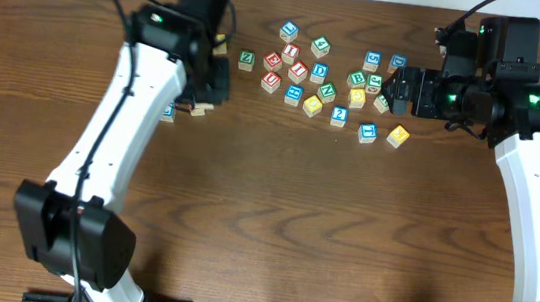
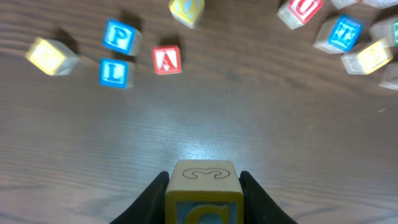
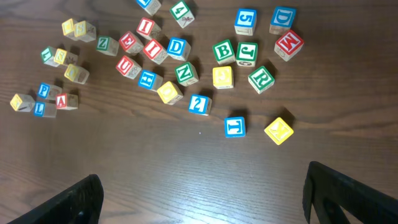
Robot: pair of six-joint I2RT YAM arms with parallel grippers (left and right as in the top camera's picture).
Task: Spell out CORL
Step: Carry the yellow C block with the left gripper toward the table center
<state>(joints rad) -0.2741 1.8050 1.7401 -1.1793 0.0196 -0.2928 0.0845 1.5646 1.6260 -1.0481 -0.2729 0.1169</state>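
Left wrist view: the left gripper (image 2: 203, 178) clamps its black fingers (image 2: 149, 198) on a smooth, square-edged wooden cube (image 2: 203, 198), the blue L block (image 2: 114, 73) lying farther off on the grained brown table (image 2: 205, 118), while the right gripper (image 3: 202, 177) gapes wide above the scattered cubes (image 3: 186, 73).

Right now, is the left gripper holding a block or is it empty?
Holding one: the left gripper is shut on a wooden block, fingers against both sides.

Bright, even light; pale glare on the table (image 2: 205, 148) just beyond the block (image 2: 202, 183); far blocks (image 2: 51, 56) blurred.
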